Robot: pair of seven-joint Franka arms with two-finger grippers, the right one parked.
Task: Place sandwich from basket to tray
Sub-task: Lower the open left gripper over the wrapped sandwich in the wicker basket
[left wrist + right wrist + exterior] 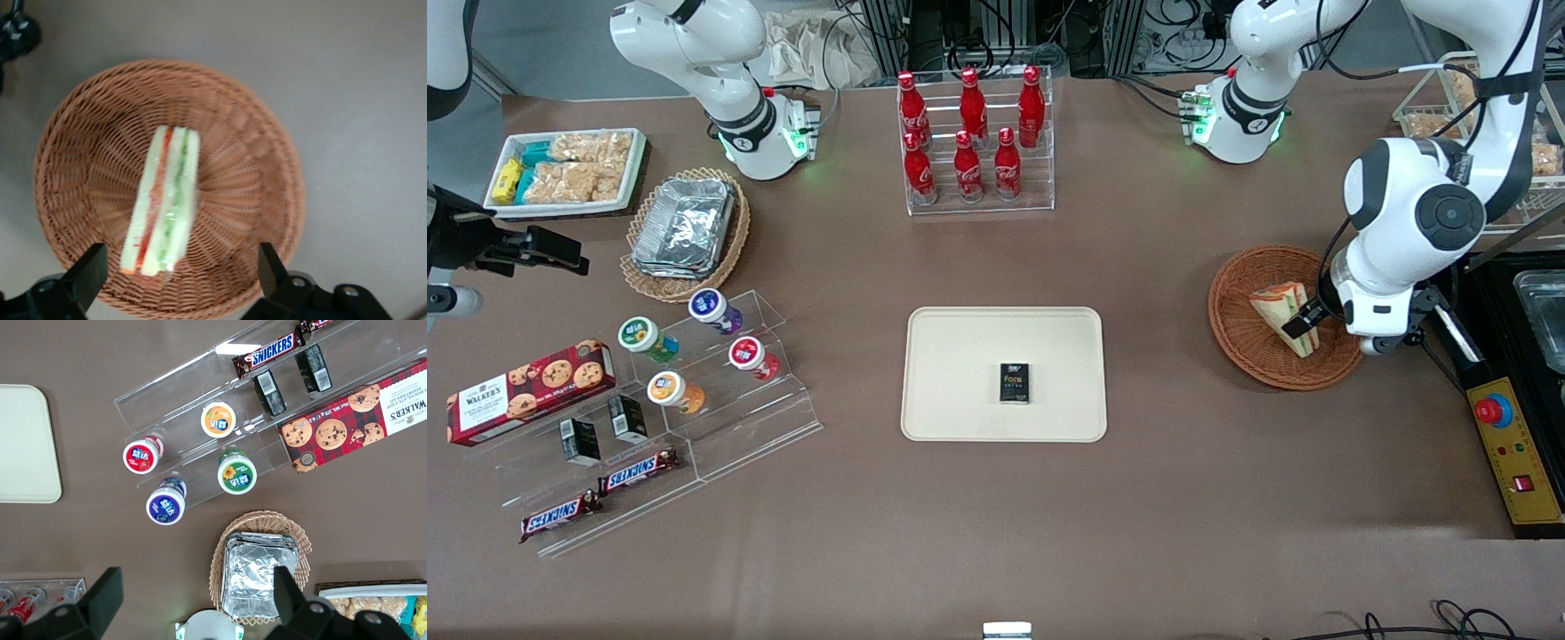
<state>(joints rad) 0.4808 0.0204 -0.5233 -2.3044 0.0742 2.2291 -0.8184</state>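
The jaws point(179, 272) hang spread wide above the basket point(87, 133), their two dark fingers point(90, 270) parted with the sandwich point(163, 200) lying directly below the gap between them, untouched as far as the wrist view shows. The sandwich rests inside the basket on its woven floor, a wedge of white bread turned so its filling edge faces up (a red-orange strip beside a green one, between pale bread layers). In the front view the sandwich point(1285, 316) sits in the part of the basket point(1240, 307) nearest the jaws point(1310, 322), with the white wrist of the working arm looming over the basket's rim. Well away from the jaws, toward the middle of the brown desk point(1183, 498), lies the tray point(960, 356), flat and cream-coloured, carrying a small black packet point(1014, 383) a little off its centre. Farther from the front camera than the tray stands a clear rack of red bottles point(971, 133). Far from the jaws, toward the parked arm's end of the desk, are a tan basket of foil trays point(685, 227), a clear stepped stand with round tubs point(703, 351), a red cookie box point(529, 389) and two Snickers bars point(600, 496).
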